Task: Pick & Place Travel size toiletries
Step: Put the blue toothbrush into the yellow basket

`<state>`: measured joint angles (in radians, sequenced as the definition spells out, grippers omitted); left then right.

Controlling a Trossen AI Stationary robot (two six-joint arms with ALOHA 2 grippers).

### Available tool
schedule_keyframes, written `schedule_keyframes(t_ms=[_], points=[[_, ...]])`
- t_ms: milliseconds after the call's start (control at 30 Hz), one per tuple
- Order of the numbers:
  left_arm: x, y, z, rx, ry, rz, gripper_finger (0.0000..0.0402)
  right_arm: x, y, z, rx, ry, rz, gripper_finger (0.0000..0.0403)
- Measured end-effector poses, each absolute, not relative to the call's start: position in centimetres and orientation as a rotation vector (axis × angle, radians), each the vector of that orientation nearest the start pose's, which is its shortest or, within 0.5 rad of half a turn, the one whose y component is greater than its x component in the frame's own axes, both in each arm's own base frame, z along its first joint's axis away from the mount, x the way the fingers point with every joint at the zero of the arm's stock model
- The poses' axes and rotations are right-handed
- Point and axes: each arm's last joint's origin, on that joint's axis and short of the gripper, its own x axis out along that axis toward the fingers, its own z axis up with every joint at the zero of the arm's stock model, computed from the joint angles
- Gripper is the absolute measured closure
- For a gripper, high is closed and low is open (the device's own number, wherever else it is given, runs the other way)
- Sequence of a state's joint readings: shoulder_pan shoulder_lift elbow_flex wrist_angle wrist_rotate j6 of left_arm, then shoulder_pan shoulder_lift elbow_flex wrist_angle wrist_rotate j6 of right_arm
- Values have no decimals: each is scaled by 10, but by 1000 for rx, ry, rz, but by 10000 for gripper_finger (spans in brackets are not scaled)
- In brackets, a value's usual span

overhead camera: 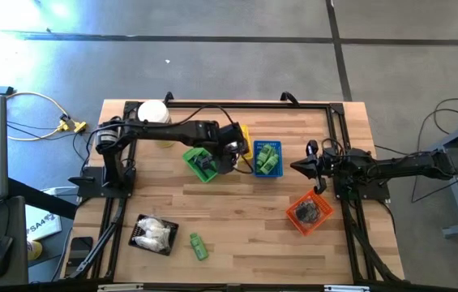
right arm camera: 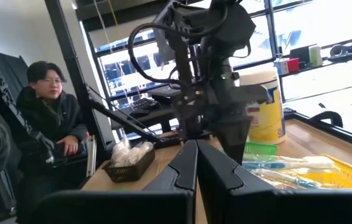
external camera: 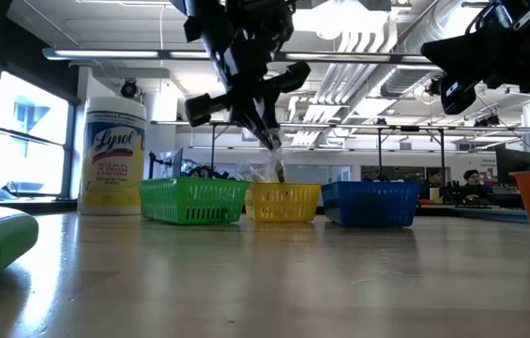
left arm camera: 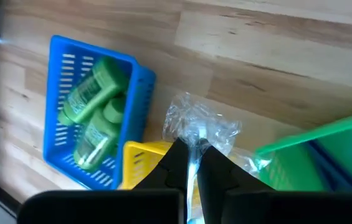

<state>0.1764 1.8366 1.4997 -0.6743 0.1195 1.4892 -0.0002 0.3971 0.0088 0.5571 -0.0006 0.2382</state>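
Observation:
My left gripper [left arm camera: 191, 151] is shut on a clear crinkled wrapper with a thin stick inside [left arm camera: 195, 123]. It hangs over the yellow basket [overhead camera: 246, 139]. Beside it the blue basket [overhead camera: 267, 158] holds green bottles [left arm camera: 88, 99]. A green bottle [overhead camera: 199, 246] lies on its side near the front edge. White packets [overhead camera: 154, 234] fill a black tray [overhead camera: 135, 240]. My right gripper [overhead camera: 304, 168] rests shut at the table's right, touching nothing. My left gripper pinches the clear wrapper at one end [left arm camera: 192, 138] between its two fingertips. The fingers [external camera: 266, 139] slant down from the table's left side. The wrapper [external camera: 273, 171] hangs below them, lifted clear, just above the yellow basket's rim [external camera: 283, 187].
A big white jar with a yellow label [external camera: 114, 155] stands at the back left. An orange basket [overhead camera: 310, 212] with dark pieces sits front right. Bare wood lies between the baskets and the front edge. A person [right arm camera: 48, 118] sits beyond the table's left side.

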Motion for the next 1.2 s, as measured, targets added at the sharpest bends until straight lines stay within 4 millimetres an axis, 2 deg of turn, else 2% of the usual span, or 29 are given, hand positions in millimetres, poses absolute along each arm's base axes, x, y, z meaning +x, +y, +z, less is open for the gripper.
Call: schedule_keyframes(t_ms=[233, 567, 933, 1200], points=[[391, 74, 245, 1230, 804, -695, 396, 122, 0, 184, 238, -164, 18, 401], [397, 75, 230, 1243, 810, -745, 394, 122, 0, 183, 238, -155, 20, 401], [396, 75, 230, 1110, 856, -673, 327, 122, 0, 183, 238, -156, 21, 401], [396, 76, 231, 1086, 884, -634, 296, 122, 0, 183, 238, -156, 21, 401]])
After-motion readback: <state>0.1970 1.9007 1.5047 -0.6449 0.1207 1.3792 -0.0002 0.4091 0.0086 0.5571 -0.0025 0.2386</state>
